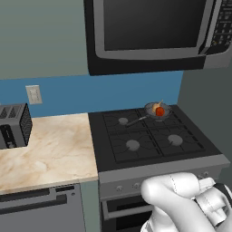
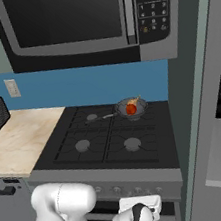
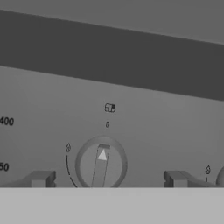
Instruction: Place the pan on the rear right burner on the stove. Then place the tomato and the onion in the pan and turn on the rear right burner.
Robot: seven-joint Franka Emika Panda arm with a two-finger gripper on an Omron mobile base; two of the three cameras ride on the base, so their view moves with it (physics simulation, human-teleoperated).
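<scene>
One pan (image 1: 157, 110) sits on the rear right burner (image 2: 132, 110) of the stove (image 1: 136, 136), one of four burners. Inside it lie one tomato (image 1: 160, 111) and one onion (image 2: 135, 101), touching each other (the onion just behind the tomato). The pan's black handle points left toward the rear left burner (image 1: 123, 121). In the hand view the gripper (image 3: 107, 178) is spread wide, its two fingertips (image 3: 40, 178) flanking one knob (image 3: 101, 164) on the silver front panel (image 3: 144, 131). One toaster (image 1: 13, 125) stands on the counter (image 1: 50, 149); one microwave (image 2: 88, 20) hangs above.
</scene>
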